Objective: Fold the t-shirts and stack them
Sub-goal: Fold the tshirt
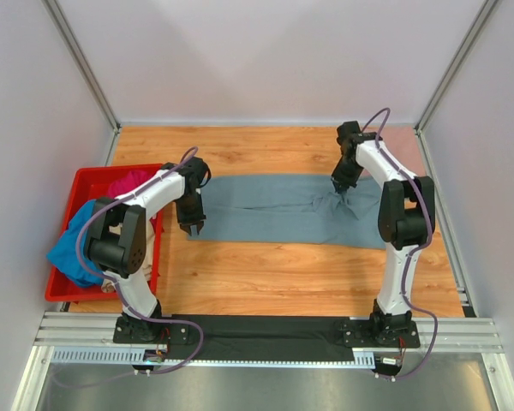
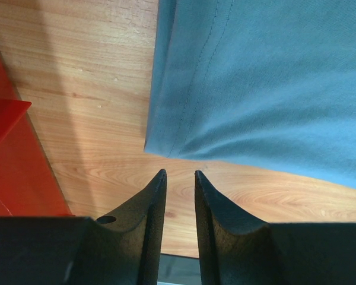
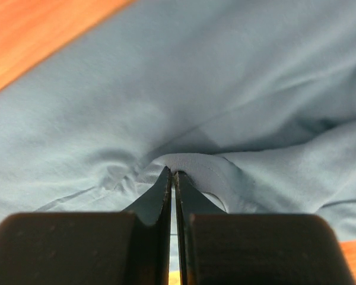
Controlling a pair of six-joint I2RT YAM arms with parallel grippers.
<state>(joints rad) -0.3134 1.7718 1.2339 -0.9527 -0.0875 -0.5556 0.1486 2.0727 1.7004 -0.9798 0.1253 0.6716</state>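
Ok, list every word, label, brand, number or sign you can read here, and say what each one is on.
None: no view shows any readable text.
The slate grey-blue t-shirt is plain cloth with no print.
The red bin shows no label.
The bright blue t-shirt and the magenta t-shirt in it show no lettering.

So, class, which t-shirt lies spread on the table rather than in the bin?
The grey-blue t-shirt, flat on the wood; the bright blue and magenta ones are bunched in the red bin.
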